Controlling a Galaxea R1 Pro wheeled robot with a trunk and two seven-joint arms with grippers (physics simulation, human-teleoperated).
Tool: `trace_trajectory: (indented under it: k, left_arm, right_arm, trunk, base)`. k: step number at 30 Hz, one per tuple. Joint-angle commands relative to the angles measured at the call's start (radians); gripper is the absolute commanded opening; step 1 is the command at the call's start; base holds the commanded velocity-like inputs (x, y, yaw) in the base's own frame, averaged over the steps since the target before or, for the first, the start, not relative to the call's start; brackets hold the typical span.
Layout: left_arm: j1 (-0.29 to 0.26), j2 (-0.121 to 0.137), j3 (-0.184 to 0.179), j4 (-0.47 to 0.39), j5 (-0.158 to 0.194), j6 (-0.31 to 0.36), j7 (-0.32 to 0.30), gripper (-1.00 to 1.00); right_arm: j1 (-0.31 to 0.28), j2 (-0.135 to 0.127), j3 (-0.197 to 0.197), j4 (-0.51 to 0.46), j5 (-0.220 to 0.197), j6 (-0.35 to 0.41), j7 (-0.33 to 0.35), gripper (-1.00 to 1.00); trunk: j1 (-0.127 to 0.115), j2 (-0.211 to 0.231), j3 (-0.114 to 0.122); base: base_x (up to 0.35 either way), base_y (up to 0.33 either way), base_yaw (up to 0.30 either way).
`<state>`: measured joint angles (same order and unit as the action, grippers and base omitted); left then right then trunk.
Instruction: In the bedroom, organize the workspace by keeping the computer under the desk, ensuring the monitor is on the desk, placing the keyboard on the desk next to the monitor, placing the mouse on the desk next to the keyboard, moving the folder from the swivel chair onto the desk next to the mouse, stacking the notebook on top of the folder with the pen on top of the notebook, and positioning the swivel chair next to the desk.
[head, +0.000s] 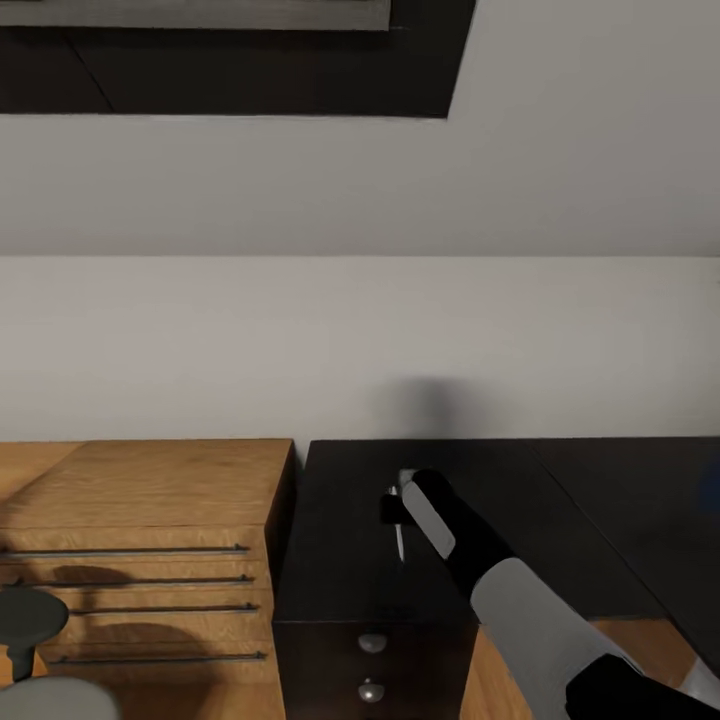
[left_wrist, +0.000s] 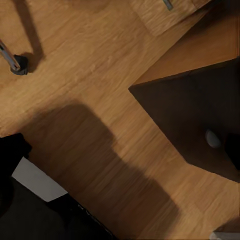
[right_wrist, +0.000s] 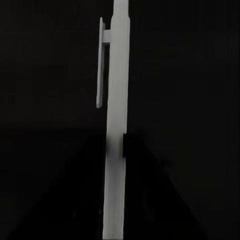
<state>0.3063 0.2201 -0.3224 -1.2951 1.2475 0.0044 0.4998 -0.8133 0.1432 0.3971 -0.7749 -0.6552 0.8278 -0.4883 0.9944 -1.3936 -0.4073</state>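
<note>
A white pen (head: 400, 543) with a clip lies lengthwise over the dark desk top (head: 340, 540), near its left end. My right gripper (head: 396, 510) reaches in from the lower right and sits over the pen's middle. In the right wrist view the pen (right_wrist: 115, 125) runs straight down the centre against the dark surface, with a dark finger edge (right_wrist: 131, 150) pressed against its side, so the gripper looks shut on it. A caster of the swivel chair (left_wrist: 19, 65) stands on the wooden floor in the left wrist view. The monitor, keyboard, mouse, folder and notebook are out of view.
A wooden chest of drawers (head: 150, 530) stands against the desk's left side. Two round knobs (head: 372, 642) mark the desk's front drawers. A white wall (head: 360, 340) rises directly behind. Grey rounded shapes (head: 30, 615) sit at the lower left. A dark cabinet corner (left_wrist: 190, 115) juts over the floor.
</note>
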Motion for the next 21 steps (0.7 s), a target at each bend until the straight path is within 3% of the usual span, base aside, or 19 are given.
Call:
trace_trajectory:
  k: [1, 2, 3, 4, 5, 7, 8, 11, 13, 14, 17, 21]
  left_arm:
    - [0.005, 0.000, -0.001, -0.002, -0.003, -0.017, 0.005, 1.00]
    - [0.009, -0.001, -0.002, -0.001, -0.008, -0.032, 0.005, 1.00]
    - [0.030, -0.001, -0.002, 0.003, -0.021, -0.071, 0.006, 1.00]
    - [0.035, 0.000, -0.002, 0.003, -0.023, -0.077, 0.006, 1.00]
    - [0.051, 0.002, -0.004, 0.007, -0.029, -0.094, 0.006, 1.00]
    - [0.053, 0.000, -0.005, 0.017, -0.032, -0.096, 0.005, 1.00]
    - [0.056, -0.008, -0.017, 0.069, -0.077, -0.102, -0.005, 1.00]
    - [0.056, -0.009, -0.019, 0.074, -0.082, -0.103, -0.006, 1.00]
    - [0.056, -0.010, -0.019, 0.076, -0.085, -0.102, -0.006, 1.00]
    - [0.056, -0.010, -0.019, 0.077, -0.087, -0.102, -0.006, 1.00]
    - [0.056, -0.010, -0.020, 0.078, -0.087, -0.103, -0.005, 1.00]
    - [0.056, -0.011, -0.020, 0.078, -0.088, -0.102, -0.006, 1.00]
  right_arm:
    - [0.013, -0.012, 0.003, -0.045, -0.013, 0.015, -0.009, -1.00]
    - [0.026, -0.024, 0.003, -0.086, -0.012, 0.030, -0.009, -1.00]
    - [0.069, -0.060, 0.000, -0.218, -0.012, 0.083, -0.021, -1.00]
    - [0.076, -0.067, -0.003, -0.241, -0.012, 0.091, -0.027, -1.00]
    - [0.109, -0.105, -0.018, -0.354, -0.013, 0.116, -0.060, -1.00]
    - [0.121, -0.117, -0.021, -0.389, -0.014, 0.120, -0.065, -1.00]
    - [0.177, -0.156, -0.029, -0.551, -0.014, 0.173, -0.072, -1.00]
    - [0.188, -0.160, -0.066, -0.582, -0.013, 0.196, -0.074, -1.00]
    - [0.194, -0.159, -0.145, -0.595, -0.011, 0.208, -0.075, -1.00]
    - [0.195, -0.159, -0.221, -0.594, -0.009, 0.215, -0.078, -1.00]
    - [0.196, -0.158, -0.266, -0.587, -0.008, 0.218, -0.093, -1.00]
    - [0.196, -0.153, -0.299, -0.581, -0.009, 0.219, -0.146, -1.00]
  trunk:
    - [-0.004, 0.007, 0.002]
    - [-0.008, 0.014, 0.005]
    - [-0.012, 0.021, 0.009]
    - [-0.015, 0.028, 0.012]
    - [-0.019, 0.035, 0.015]
    - [-0.027, 0.049, 0.021]
    - [-0.031, 0.056, 0.024]
    - [-0.042, 0.077, 0.034]
    - [-0.050, 0.091, 0.040]
    - [-0.054, 0.098, 0.043]
    - [-0.065, 0.119, 0.052]
    - [-0.081, 0.147, 0.065]
  base:
    - [0.000, 0.000, -0.291]
    - [0.000, 0.000, -0.293]
    - [0.000, 0.000, -0.297]
    - [0.000, 0.000, -0.297]
    - [0.000, 0.000, -0.299]
    - [0.000, 0.000, -0.299]
    - [0.000, 0.000, -0.300]
    - [0.000, 0.000, -0.300]
    - [0.000, 0.000, -0.300]
    - [0.000, 0.000, -0.300]
    - [0.000, 0.000, -0.300]
    - [0.000, 0.000, -0.300]
